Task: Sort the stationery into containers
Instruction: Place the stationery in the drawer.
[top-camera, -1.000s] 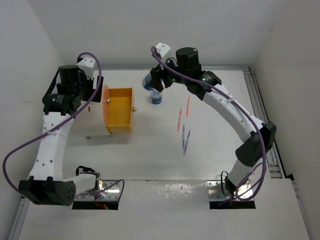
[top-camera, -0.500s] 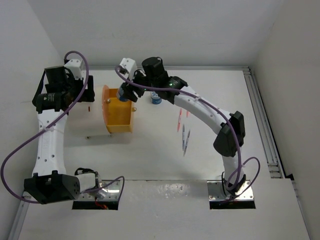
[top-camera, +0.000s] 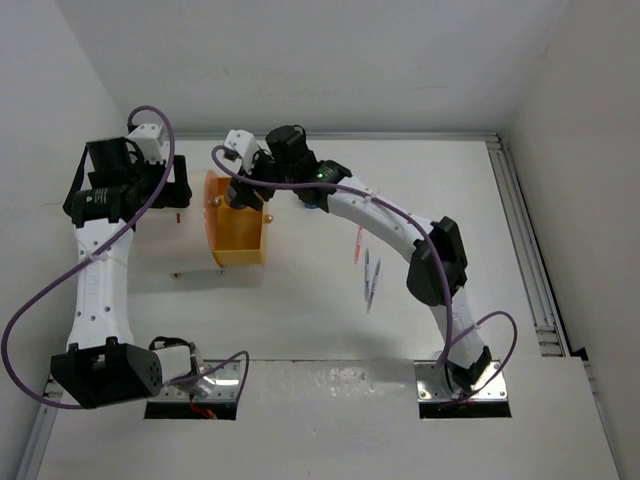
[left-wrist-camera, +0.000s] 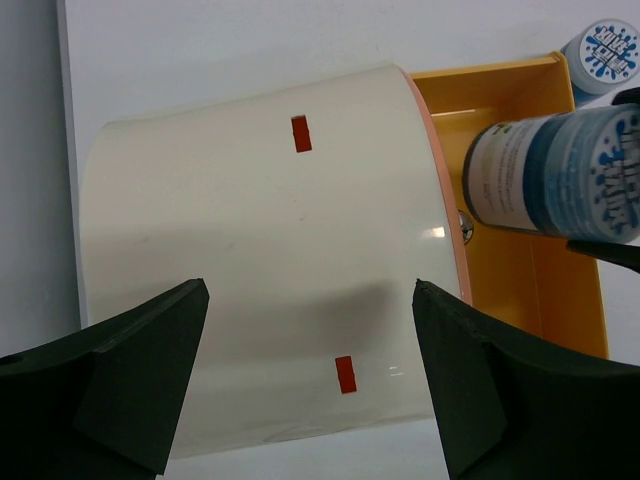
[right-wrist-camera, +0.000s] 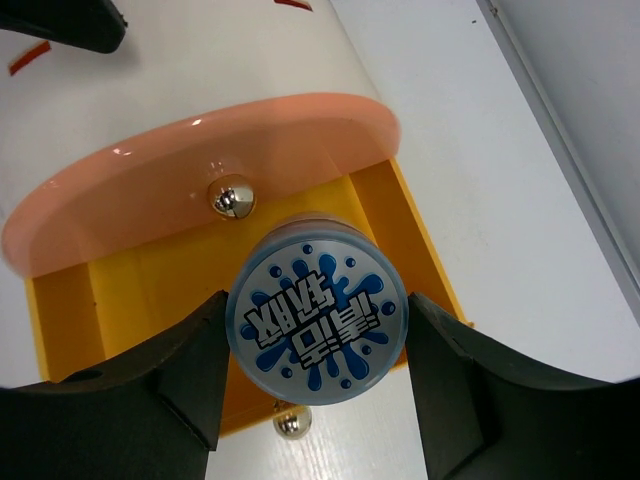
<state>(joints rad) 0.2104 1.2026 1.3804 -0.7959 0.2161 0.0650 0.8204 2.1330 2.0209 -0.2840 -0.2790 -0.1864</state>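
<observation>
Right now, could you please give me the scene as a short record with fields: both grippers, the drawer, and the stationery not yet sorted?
left gripper: open, jaws spread over the cream cabinet, holding nothing
right gripper: shut on a blue-and-white jar
jar position: above the open orange drawer, not yet released
second jar: on the table, beyond the drawer
pens: pink and blue, lying on the table right of the drawer

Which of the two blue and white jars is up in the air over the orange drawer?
The jar held by the right gripper above the open drawer; the other jar stands on the table beside it.
</observation>
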